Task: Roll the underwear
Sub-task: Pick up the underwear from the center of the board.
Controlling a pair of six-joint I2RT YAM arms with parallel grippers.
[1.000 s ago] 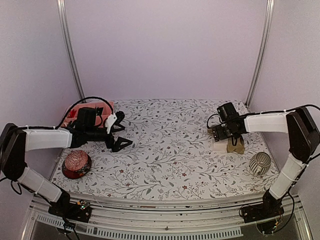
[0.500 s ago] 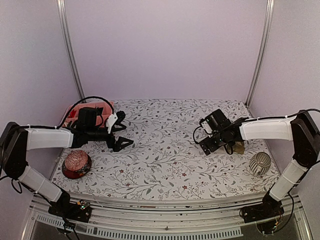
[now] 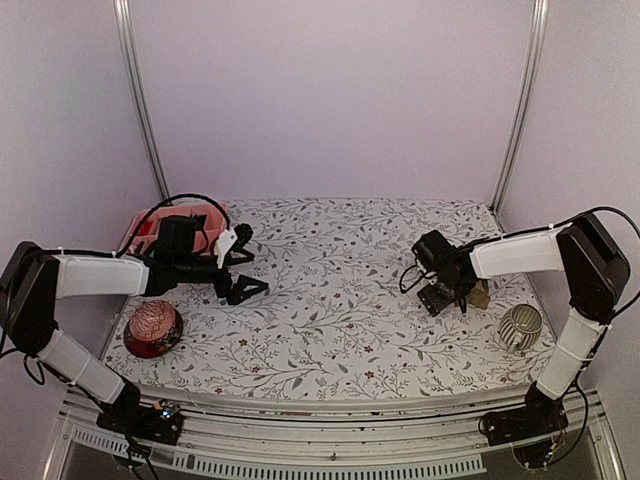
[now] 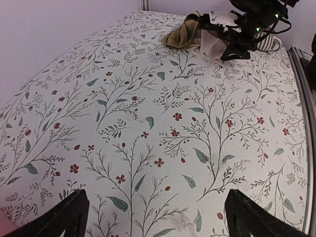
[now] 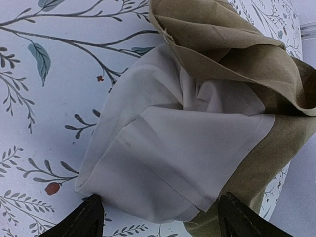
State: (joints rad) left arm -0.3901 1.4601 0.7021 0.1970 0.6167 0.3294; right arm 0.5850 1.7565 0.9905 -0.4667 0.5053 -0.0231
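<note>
Item one, underwear: a tan-beige piece with a pale band, bunched in loose folds on the floral table, on its right side at about mid-depth. Item two, right gripper: I have it low over that heap, tips spread to either side of the pale band's near fold, with the cloth lying between them and not pinched. Whether the tips touch the fabric I cannot tell. Item three, left gripper: held above bare tabletop on the left half, jaws spread wide with nothing between them. It is well apart from the underwear, which shows far off at the top of its wrist view, under the other arm. Item four, red bowl: front left corner, near the left arm. Item five, ribbed pale cup: front right, near the underwear but apart from it. Item six, pink thing: back left corner, behind the left gripper; I cannot tell what it is.
</note>
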